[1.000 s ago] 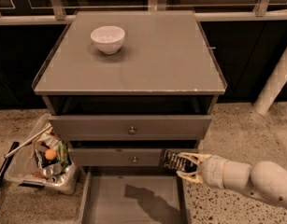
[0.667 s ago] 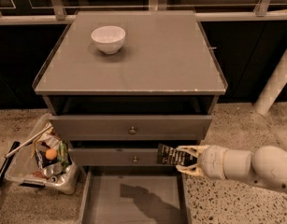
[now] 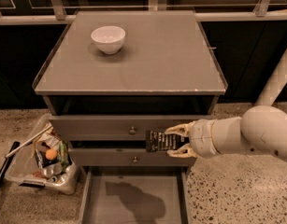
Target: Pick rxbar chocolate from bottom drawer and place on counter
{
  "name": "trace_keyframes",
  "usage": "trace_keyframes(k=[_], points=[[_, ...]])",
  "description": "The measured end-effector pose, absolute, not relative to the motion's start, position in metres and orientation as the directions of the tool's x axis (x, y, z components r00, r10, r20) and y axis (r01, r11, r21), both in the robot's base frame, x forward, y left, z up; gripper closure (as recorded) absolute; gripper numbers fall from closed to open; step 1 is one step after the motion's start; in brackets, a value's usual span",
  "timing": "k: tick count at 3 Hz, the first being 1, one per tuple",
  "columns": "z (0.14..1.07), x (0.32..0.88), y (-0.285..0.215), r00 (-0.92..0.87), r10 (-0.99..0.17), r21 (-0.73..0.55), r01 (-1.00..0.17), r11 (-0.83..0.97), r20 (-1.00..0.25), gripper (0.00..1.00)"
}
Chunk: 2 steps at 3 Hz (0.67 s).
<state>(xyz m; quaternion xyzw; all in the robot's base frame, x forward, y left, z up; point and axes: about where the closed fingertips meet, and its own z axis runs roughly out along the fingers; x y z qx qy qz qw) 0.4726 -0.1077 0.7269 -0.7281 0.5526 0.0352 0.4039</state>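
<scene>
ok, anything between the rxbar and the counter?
Nothing visible does. The gripper holds the rxbar chocolate before the upper drawers, below the counter's front edge; the white bowl sits at its back left, off the path.

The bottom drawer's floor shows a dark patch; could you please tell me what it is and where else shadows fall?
Camera view: the patch on the bottom drawer looks like the shadow of the arm, whose gripper holds the chocolate bar above it; camera view: the bowl casts a soft shadow on the evenly lit counter.
</scene>
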Motion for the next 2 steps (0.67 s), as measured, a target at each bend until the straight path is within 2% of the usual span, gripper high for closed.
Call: trace_keyframes(k=[2], points=[[0.763, 0.476, -0.104, 0.441, -0.770, -0.585, -0.804, -0.110, -0.461, 1.00]])
